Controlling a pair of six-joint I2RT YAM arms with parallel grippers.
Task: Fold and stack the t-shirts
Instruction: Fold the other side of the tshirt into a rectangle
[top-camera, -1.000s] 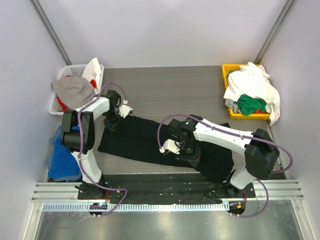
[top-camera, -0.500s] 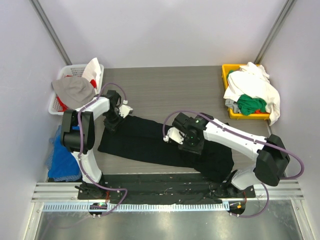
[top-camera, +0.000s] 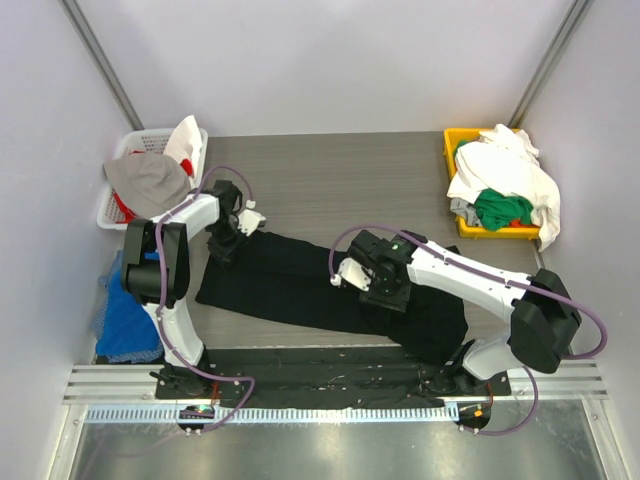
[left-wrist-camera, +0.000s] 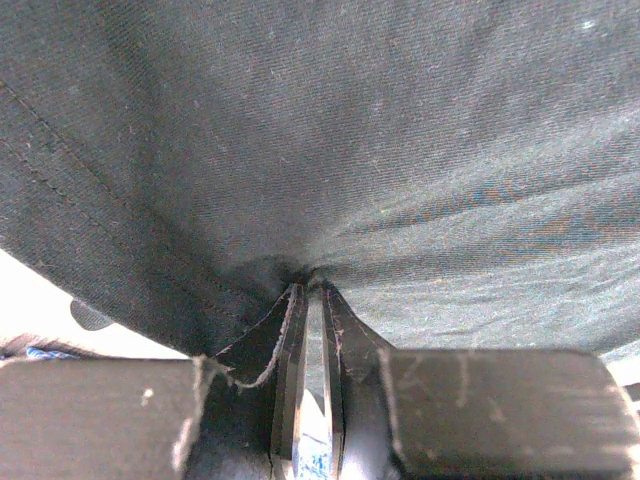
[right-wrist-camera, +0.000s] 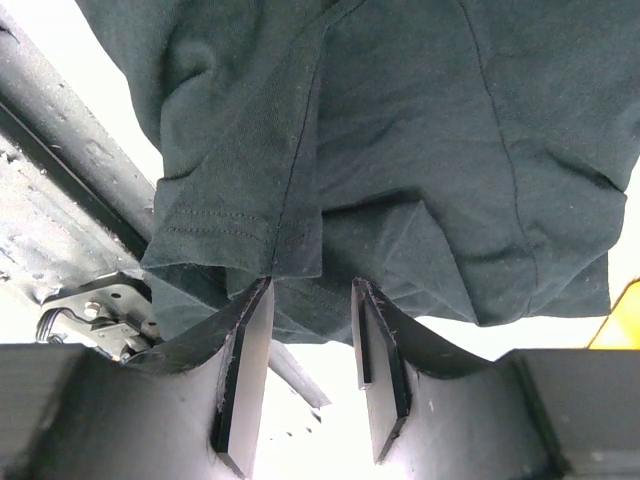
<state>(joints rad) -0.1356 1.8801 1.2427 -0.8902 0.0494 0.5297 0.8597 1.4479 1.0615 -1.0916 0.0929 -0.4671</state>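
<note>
Top external view: the big plain black fabric t-shirt (top-camera: 275, 280) is lying stretched out left to right, closer to the near edge of the worktop. The left gripper (top-camera: 228, 240) is pinching the shirt's far left corner, and on the left wrist cam its jaws are squeezing together on a fold of fabric. The right gripper (top-camera: 385, 288) is sitting over the shirt's right part, jaws parted, gripping nothing. A white shirt (top-camera: 500, 170) and a green shirt (top-camera: 502, 210) are spilling out of the yellow plastic bin (top-camera: 452, 140) at the far right corner.
</note>
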